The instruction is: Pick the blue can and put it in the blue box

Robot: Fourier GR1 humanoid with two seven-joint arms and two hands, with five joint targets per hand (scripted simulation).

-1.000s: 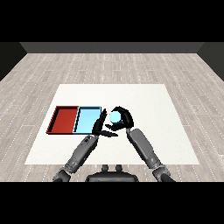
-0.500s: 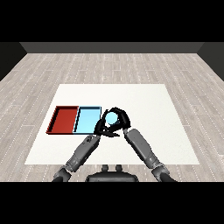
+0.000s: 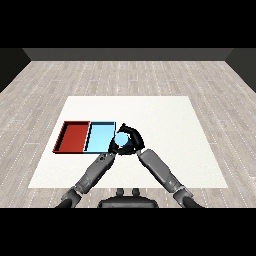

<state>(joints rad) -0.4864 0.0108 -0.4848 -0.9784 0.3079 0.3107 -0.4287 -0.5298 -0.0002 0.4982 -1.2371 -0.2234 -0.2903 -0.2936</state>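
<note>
Blue can [image 3: 122,139]: held by the right robot hand [image 3: 131,141], fingers curled round it, at the right edge of the light blue tray [image 3: 100,137]; long axis cannot be told. Left robot hand [image 3: 113,148]: mostly hidden, fingers unclear. Red tray [image 3: 72,137]: adjoining, on the white table [image 3: 165,125].

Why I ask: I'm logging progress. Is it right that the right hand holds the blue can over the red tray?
Not quite. In the head view the right hand holds the blue can at the light blue tray's right edge; the red tray lies farther left.
</note>
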